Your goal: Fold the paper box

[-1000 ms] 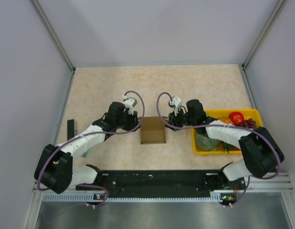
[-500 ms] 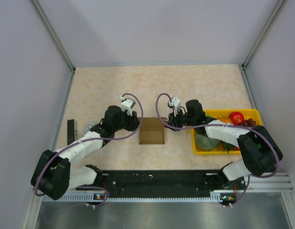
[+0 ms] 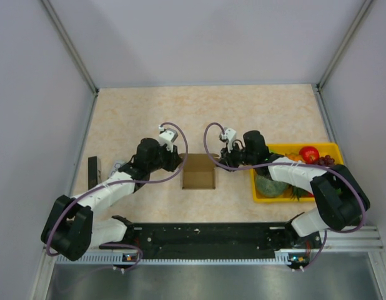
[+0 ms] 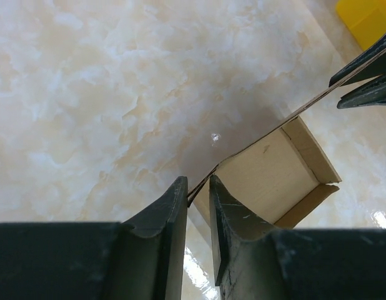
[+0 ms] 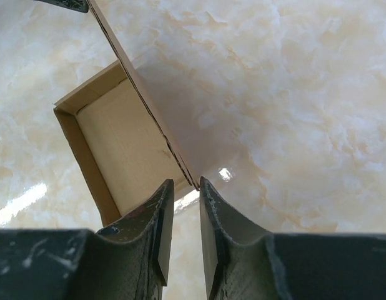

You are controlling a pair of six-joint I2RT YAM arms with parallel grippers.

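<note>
Box (image 3: pixel 199 179), one, opens upward, long axis left-right. Left gripper (image 4: pixel 198 195) and right gripper (image 5: pixel 187 192) straddle its far flap's ends, fingers narrowly apart, grip unclear.

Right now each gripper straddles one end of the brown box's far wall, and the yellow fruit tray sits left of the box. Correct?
Not quite. The top external view shows the yellow fruit tray right of the paper box, not left. The rest holds: the left gripper and the right gripper each straddle one end of the box's far wall.
</note>
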